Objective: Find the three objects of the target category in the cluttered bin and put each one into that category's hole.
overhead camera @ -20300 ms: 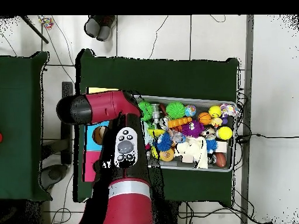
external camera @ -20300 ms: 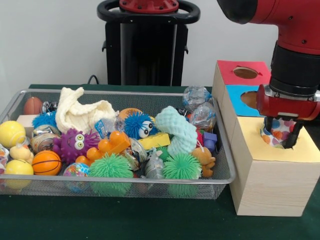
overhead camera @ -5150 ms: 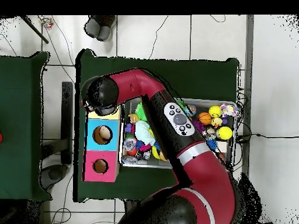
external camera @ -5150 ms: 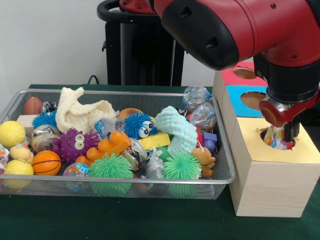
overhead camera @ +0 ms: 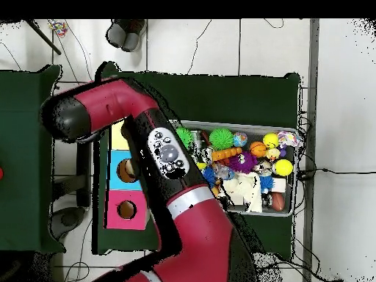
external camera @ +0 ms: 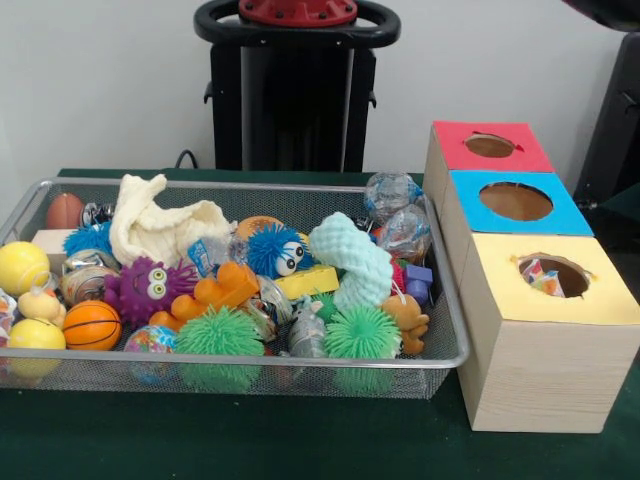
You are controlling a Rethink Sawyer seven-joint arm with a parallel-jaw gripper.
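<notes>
Polka-dot cloth [external camera: 543, 277] lies inside the yellow box's hole [external camera: 554, 274], at the frame's right. Right of centre in the wire bin [external camera: 452, 350] lie foil wrappers [external camera: 393, 195] (no gripper shows, so its state cannot be told); the red arm [overhead camera: 176, 194] crosses the overhead frame.

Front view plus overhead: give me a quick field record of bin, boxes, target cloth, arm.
bin: wide silver wire-mesh basket, crowded with toys on the green table
boxes: three pale wooden boxes in a row beside it, red face, blue face, yellow face
target cloth: white polka-dot cloth bunch visible inside the yellow box's round hole
other cloth: cream knitted cloth lying in the basket
arm: red arm over the boxes in overhead view
gripper: not visible in either view
</notes>
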